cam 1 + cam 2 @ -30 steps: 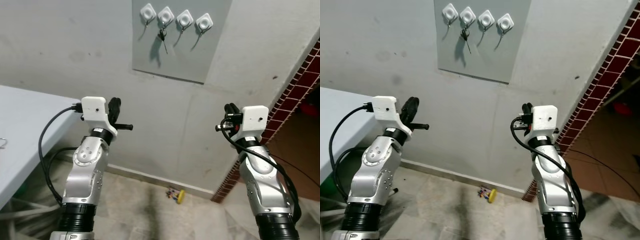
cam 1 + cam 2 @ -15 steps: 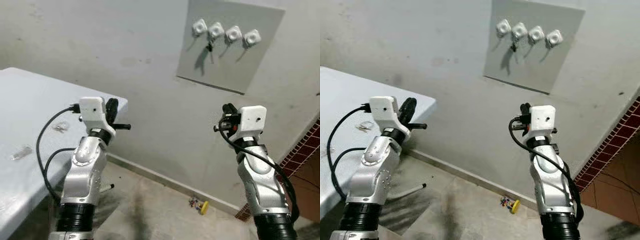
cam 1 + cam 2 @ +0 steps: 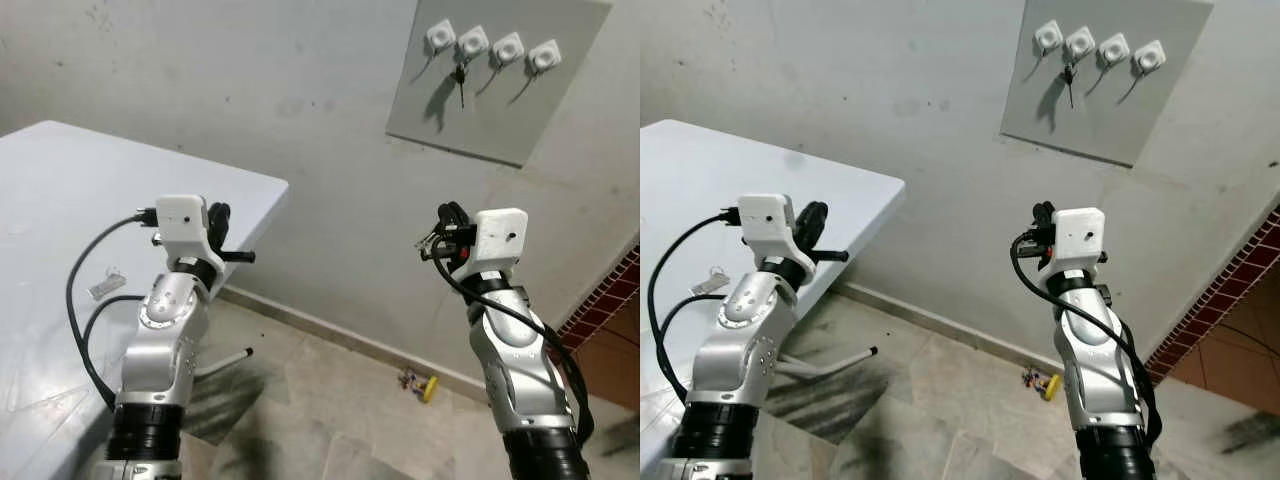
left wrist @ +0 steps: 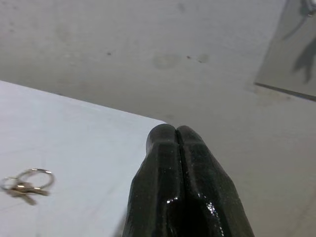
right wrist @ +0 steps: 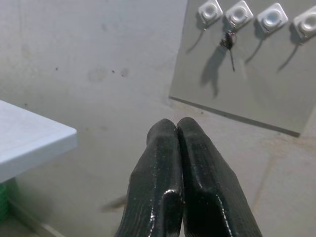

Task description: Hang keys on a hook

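Note:
A grey board (image 3: 500, 90) on the wall carries a row of white hooks (image 3: 490, 45). One dark key (image 3: 461, 82) hangs from the second hook, also visible as the key (image 5: 229, 42) in the right wrist view. A ring of keys (image 4: 24, 180) lies on the white table (image 3: 90, 190). My left gripper (image 3: 219, 214) is shut and empty, raised beside the table's corner. My right gripper (image 3: 449, 214) is shut on a set of keys, held up below the board and well short of the wall.
A small clear item (image 3: 105, 285) lies on the table close to my left arm. A small yellow toy (image 3: 426, 384) lies on the tiled floor by the wall. A red brick pillar (image 3: 612, 300) stands at the right. A table leg (image 3: 228, 360) slants underneath.
The camera has swung left: the hook board slid to the upper right and more of the table came into view. Both arms hold the same raised pose, grippers still shut.

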Motion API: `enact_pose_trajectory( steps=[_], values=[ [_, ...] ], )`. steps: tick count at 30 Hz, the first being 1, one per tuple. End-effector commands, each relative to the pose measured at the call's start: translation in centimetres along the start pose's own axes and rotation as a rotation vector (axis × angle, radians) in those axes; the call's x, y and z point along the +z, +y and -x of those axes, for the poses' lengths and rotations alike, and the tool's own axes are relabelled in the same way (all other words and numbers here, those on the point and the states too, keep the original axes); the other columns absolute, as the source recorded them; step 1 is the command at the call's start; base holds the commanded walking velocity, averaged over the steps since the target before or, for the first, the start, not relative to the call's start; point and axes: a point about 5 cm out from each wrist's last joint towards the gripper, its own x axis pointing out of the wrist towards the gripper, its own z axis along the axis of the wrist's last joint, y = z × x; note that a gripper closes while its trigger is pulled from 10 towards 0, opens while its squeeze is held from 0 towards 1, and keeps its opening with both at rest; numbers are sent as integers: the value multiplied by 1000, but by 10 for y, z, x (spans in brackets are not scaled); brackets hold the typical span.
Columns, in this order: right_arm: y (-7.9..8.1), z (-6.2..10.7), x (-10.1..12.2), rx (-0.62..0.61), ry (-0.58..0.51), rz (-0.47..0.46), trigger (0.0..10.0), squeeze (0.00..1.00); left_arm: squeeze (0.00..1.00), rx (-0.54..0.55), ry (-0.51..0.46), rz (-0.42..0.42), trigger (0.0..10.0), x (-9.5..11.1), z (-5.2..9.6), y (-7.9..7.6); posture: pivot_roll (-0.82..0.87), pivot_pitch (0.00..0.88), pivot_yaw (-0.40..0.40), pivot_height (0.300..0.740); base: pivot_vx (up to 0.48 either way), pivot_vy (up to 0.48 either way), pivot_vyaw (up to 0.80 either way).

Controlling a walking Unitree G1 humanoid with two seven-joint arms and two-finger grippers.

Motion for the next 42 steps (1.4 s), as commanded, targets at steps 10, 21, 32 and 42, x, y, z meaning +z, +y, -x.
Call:
enact_pose_trajectory(
  steps=[10, 21, 32, 42],
  values=[
    [-4, 0, 3, -10, -11, 8, 10000, 0, 0, -31, 1, -12, 10000, 4, -2, -7, 7, 19, -69, 740, 205, 0, 0],
    [-2, 1, 2, -3, -11, 9, 10000, 0, 0, -53, -4, -33, 10000, 5, -2, -8, 9, 8, -64, 740, 316, 0, 0],
    [-1, 1, 1, 2, -11, 7, 10000, 0, 0, -61, -4, -37, 10000, 5, -2, -8, 10, 1, -61, 740, 359, 0, 0],
    [0, 2, 1, 8, -10, 9, 10000, 0, 0, -60, 0, -25, 10000, 4, -1, -9, 10, 0, -63, 740, 362, 0, 0]
  ],
)
